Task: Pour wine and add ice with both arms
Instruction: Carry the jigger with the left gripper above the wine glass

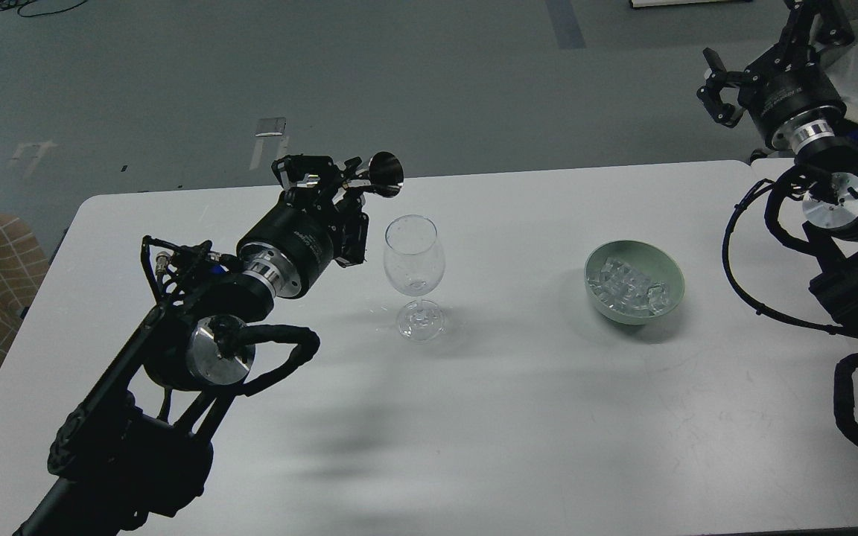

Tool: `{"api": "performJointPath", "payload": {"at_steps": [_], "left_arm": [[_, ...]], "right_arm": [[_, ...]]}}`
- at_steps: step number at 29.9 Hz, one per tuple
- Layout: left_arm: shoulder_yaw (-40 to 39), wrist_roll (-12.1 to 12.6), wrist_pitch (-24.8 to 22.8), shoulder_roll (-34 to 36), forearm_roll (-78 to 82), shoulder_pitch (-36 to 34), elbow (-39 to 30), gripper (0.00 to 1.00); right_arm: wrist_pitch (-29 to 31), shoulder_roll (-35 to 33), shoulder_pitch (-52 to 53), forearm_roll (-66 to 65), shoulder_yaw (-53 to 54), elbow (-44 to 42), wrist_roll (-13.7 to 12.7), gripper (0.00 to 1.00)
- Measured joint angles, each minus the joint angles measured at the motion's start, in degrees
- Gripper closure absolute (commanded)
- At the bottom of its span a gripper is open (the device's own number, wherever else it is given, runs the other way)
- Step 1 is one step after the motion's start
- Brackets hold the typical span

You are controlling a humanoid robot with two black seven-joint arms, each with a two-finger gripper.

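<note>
White table (518, 417) on a grey floor, seen from the head. Left gripper (339, 186), raised near the table's far edge, is closed around a small metal cup (384, 175) tipped on its side, mouth facing right and sitting just above and left of the rim of the glass (414, 257). The glass stands upright near the table's centre; whether any wine lies in its bowl cannot be told, as the liquid is colourless. Ice (630, 286) fills a green bowl (671, 272) to the right of the glass, well apart from it. Right gripper (719, 93) hangs beyond the table's far right corner, fingers spread and holding nothing.

Judged step: pouring from the cup into the glass. To do it well, the cup's lip should sit over the glass opening, not beside it, before further tilt; rotation should be slow, about the wrist, with the gripper kept clear of the thin rim, since a knock could topple the stemmed glass. The right arm is best kept away until the pour ends, then brought to the bowl for ice.
</note>
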Motion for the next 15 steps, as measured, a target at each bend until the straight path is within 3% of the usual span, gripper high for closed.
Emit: {"api": "performJointPath", "payload": {"at_steps": [15], "left_arm": [[0.6, 0.0, 0.0, 0.0, 4.1, -0.1, 0.2, 1.00]], "right_arm": [[0.0, -0.1, 0.0, 0.0, 0.0, 0.1, 0.0, 0.00]]}}
